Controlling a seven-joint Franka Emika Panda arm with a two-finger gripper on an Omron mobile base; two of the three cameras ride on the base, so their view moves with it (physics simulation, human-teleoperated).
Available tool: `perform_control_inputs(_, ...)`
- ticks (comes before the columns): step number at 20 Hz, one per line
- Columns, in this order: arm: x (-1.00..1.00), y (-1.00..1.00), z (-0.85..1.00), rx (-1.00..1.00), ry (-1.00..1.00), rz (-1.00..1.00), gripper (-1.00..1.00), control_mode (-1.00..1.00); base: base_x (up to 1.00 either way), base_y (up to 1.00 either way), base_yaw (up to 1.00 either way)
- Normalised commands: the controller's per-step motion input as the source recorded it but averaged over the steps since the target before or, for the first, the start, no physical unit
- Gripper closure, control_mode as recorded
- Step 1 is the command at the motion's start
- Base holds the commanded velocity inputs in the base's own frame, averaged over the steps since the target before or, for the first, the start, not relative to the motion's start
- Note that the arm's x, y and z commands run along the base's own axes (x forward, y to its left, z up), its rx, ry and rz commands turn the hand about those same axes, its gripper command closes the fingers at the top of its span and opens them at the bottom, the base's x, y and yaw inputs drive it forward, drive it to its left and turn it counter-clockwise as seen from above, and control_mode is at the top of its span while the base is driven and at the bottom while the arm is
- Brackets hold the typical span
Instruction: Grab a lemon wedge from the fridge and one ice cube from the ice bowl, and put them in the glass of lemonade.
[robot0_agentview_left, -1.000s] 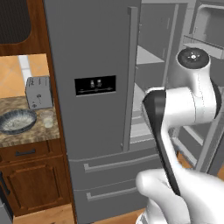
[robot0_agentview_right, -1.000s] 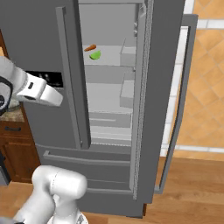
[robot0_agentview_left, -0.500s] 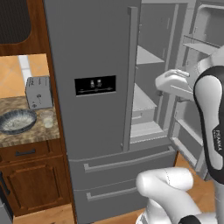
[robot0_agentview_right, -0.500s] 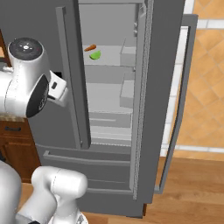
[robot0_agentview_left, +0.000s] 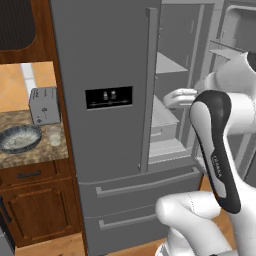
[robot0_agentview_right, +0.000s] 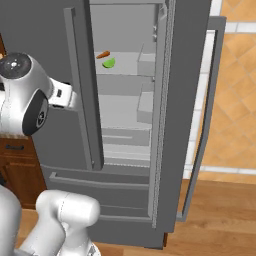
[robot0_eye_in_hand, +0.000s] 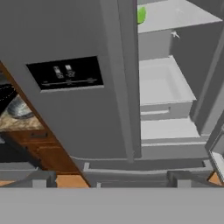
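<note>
Gripper (robot0_eye_in_hand: 109, 177) spread, empty; lemon wedge (robot0_agentview_right: 108, 63) on fridge (robot0_agentview_right: 125, 120) shelf looks light, slick: pinch across rind.

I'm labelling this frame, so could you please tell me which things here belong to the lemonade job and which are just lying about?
Job:
fridge, right door open
lime-green wedge on its shelf
ice bowl
glass of lemonade

Lying about:
toaster
small orange item beside the wedge
</note>
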Motion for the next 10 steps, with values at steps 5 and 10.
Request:
perform_control_inputs(5, 0.58, 0.0, -0.28, -0.17, 0.0, 0.0, -1.0, -1.0, 0.0, 0.0, 0.0)
perform_control_inputs(10, 0.55, 0.01, -0.04, -0.11, 0.0, 0.0, -1.0, -1.0, 0.0, 0.0, 0.0)
